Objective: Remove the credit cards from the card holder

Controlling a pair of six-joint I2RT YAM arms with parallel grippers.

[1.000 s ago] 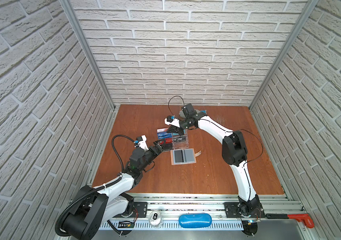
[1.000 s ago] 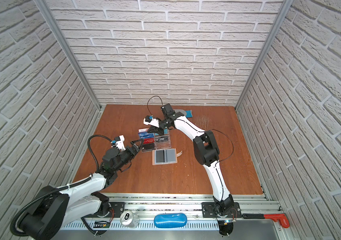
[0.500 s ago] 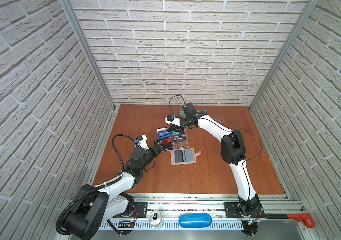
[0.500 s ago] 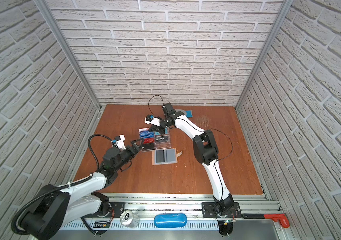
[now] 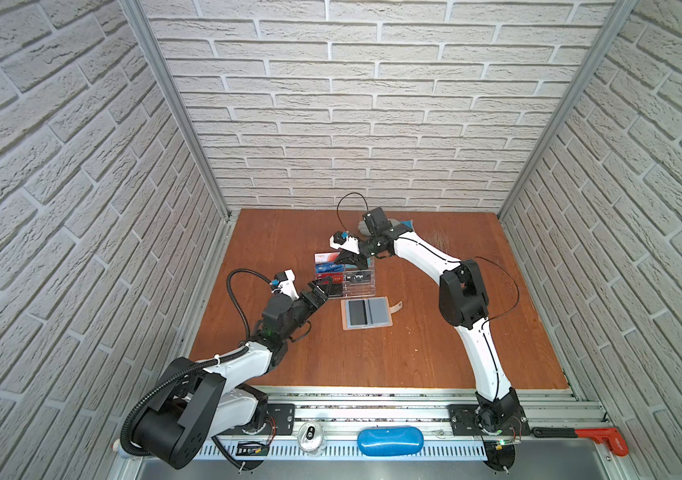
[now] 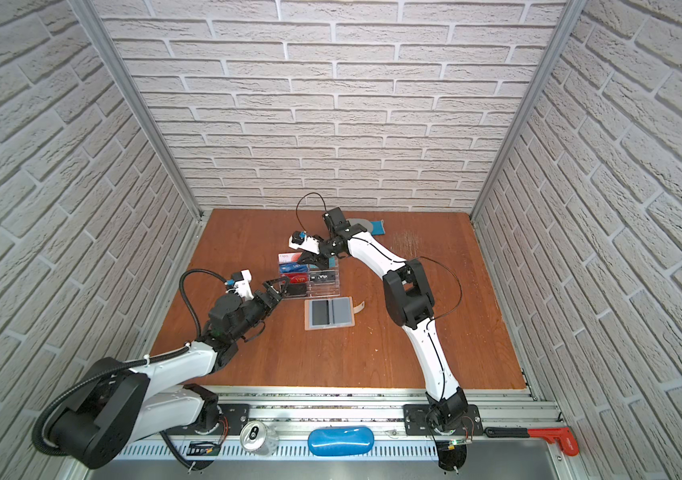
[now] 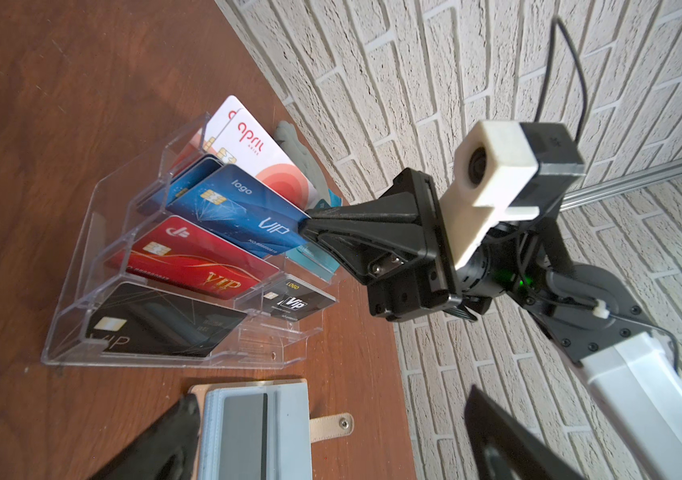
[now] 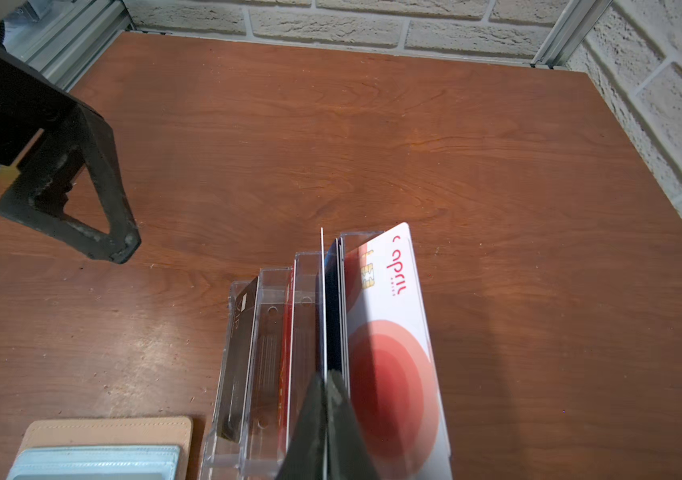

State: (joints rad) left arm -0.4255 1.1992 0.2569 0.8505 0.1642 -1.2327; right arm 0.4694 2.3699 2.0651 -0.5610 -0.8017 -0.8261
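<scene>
blue card (image 7: 243, 212) pinched by its edge between right jaws; left jaws wide, empty.

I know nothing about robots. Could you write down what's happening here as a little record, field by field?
right gripper: shut on a blue card, held at the clear tiered stand
left gripper: open, empty, near the stand's front
card holder: lying open on the table, in front of the stand
stand contents: white card, red card, black card, more blue ones
left in holder: a dark rectangle in one sleeve, possibly a card
</scene>
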